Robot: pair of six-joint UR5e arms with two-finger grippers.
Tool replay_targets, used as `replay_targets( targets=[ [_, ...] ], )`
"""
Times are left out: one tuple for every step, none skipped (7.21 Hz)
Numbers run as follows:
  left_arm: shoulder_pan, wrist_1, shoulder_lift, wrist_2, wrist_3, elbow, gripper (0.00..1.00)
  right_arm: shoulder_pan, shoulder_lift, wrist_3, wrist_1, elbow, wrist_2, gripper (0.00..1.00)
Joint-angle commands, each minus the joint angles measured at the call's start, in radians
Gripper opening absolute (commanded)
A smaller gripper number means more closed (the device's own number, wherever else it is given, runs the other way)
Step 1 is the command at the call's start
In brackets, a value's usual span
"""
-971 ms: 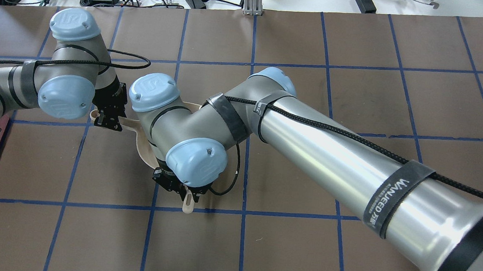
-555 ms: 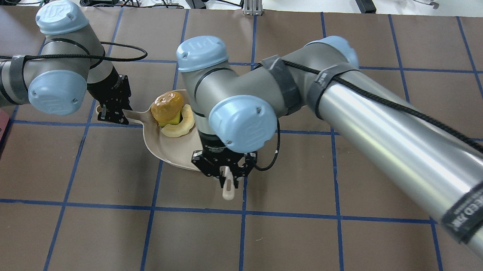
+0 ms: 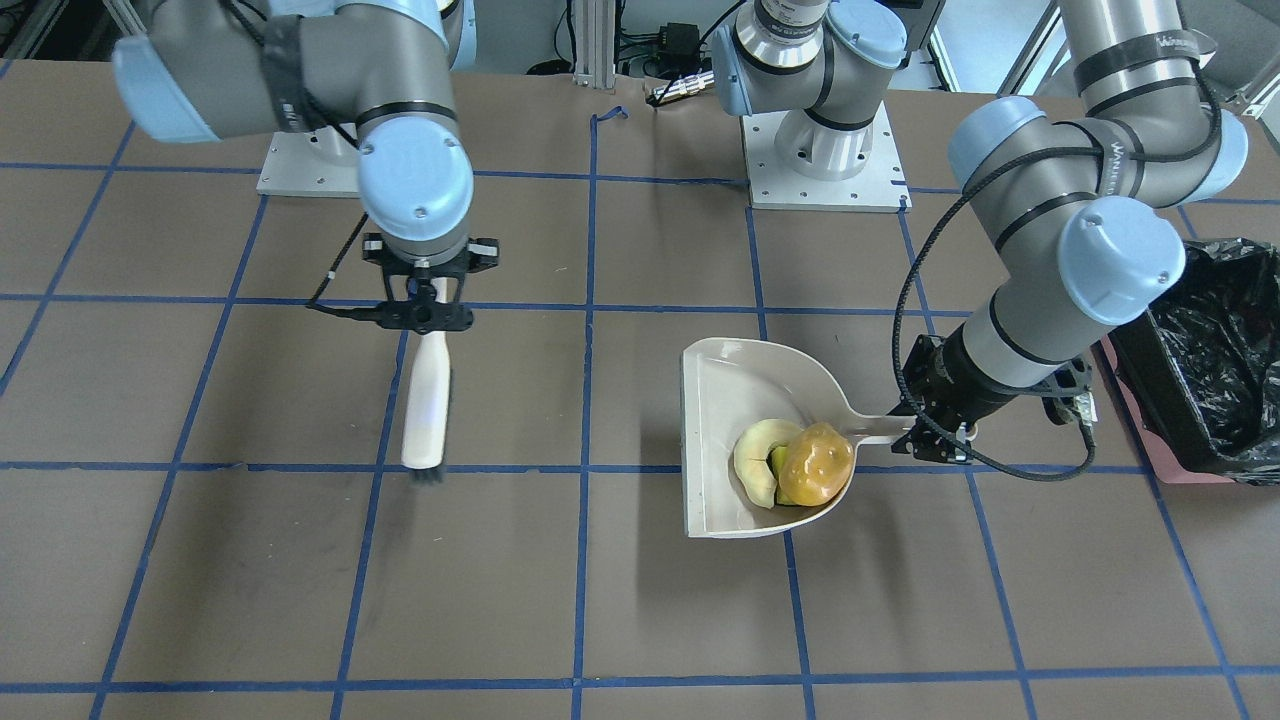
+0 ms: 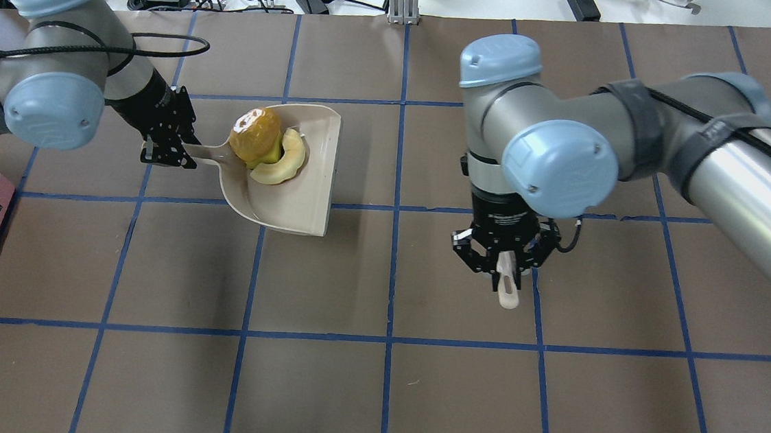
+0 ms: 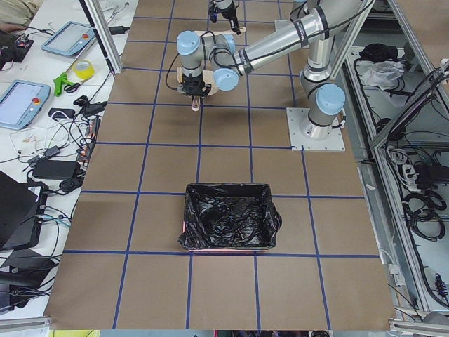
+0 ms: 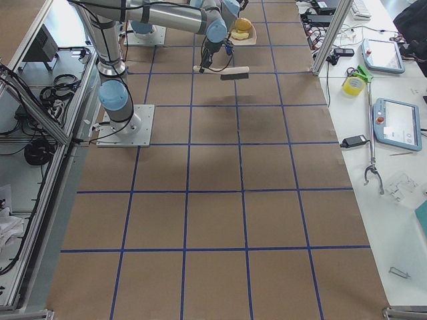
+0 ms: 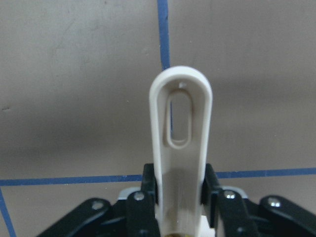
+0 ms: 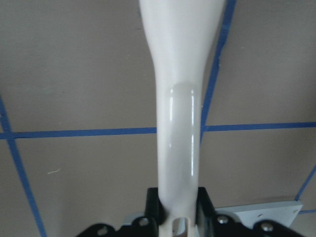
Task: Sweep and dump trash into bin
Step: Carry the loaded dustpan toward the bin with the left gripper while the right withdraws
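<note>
Trash (image 3: 795,465) was heaped at the handle end of the beige dustpan (image 3: 725,385) in the desk's left half. Sweeping was judged done; a level carry to the bin (image 3: 1195,350) at the left edge, then a tip, was called for. The dustpan's long axis was laid along the desk, mouth toward the right edge. Its handle was clamped by the left gripper (image 3: 935,440), the brush (image 3: 425,400) by the right gripper (image 3: 425,305).
</note>
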Motion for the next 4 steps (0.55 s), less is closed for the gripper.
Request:
replay_targets(
  targets=[
    [0.071, -0.135, -0.002, -0.025, 0.085, 0.108, 0.0, -0.218, -0.06, -0.176, -0.032, 0.088, -0.078, 0.04],
    [0.11, -0.224, -0.014, -0.026, 0.148, 0.173, 0.0, -0.293, -0.057, -0.243, -0.076, 0.088, -0.095, 0.04],
    [0.143, -0.281, -0.023, -0.024, 0.208, 0.224, 0.0, -0.355, -0.048, -0.294, -0.112, 0.087, -0.109, 0.04],
    [0.189, -0.327, -0.025, -0.018, 0.286, 0.253, 0.0, -0.37, -0.018, -0.348, -0.136, 0.061, -0.113, 0.04]
  ],
)
